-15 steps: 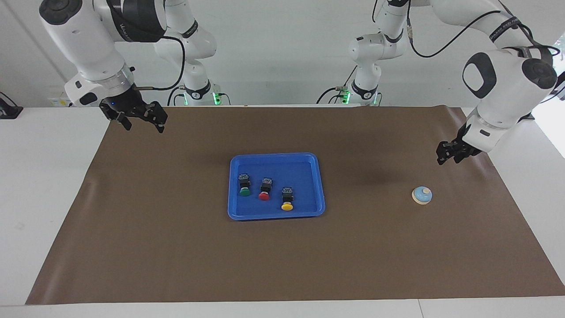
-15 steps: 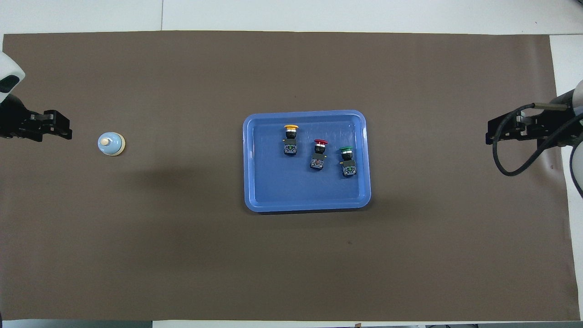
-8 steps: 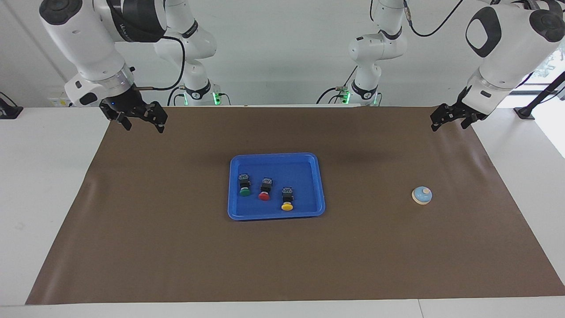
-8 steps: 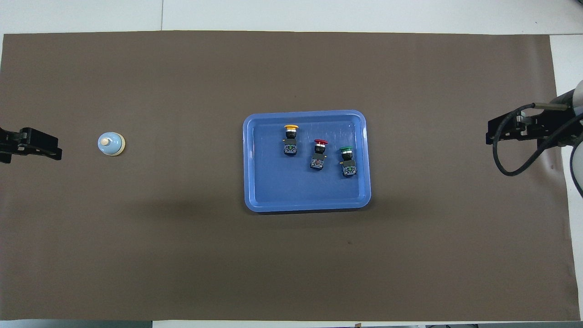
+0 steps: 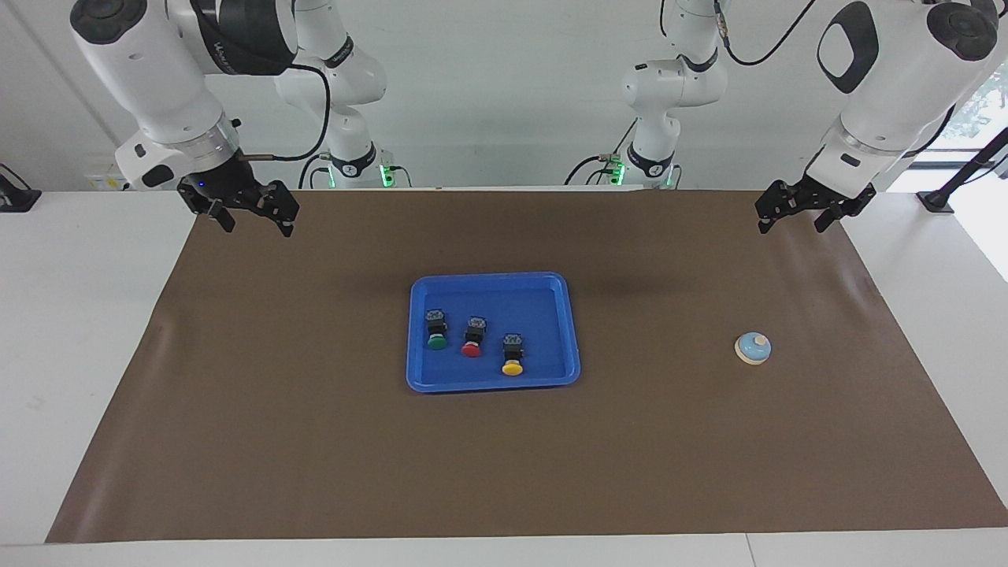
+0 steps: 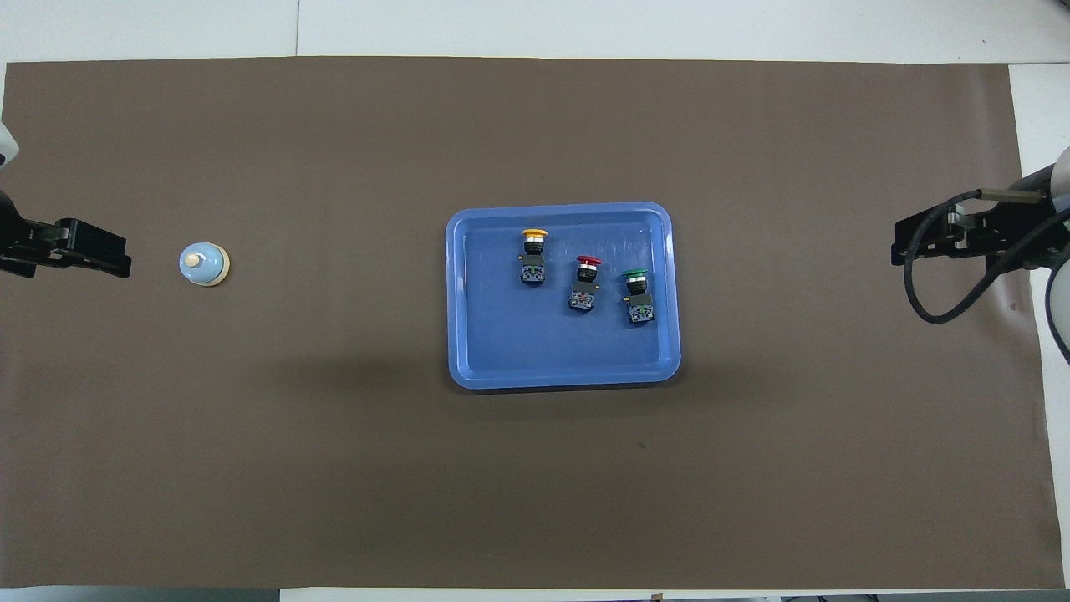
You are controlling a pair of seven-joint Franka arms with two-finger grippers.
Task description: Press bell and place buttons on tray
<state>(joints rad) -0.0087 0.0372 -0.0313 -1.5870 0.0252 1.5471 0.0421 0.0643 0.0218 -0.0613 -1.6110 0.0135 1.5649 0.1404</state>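
On tray (image 5: 416, 331): green, red, yellow mushroom-capped buttons (image 5: 471, 339)

A brown mat (image 5: 315, 441) lies flat over most of a white table (image 5: 71, 331), the bare tabletop showing at both ends and along the edges. The mat's surface shows slight ripples near its end edges. A black stand (image 5: 965, 177) rests on the tabletop at the left arm's end.
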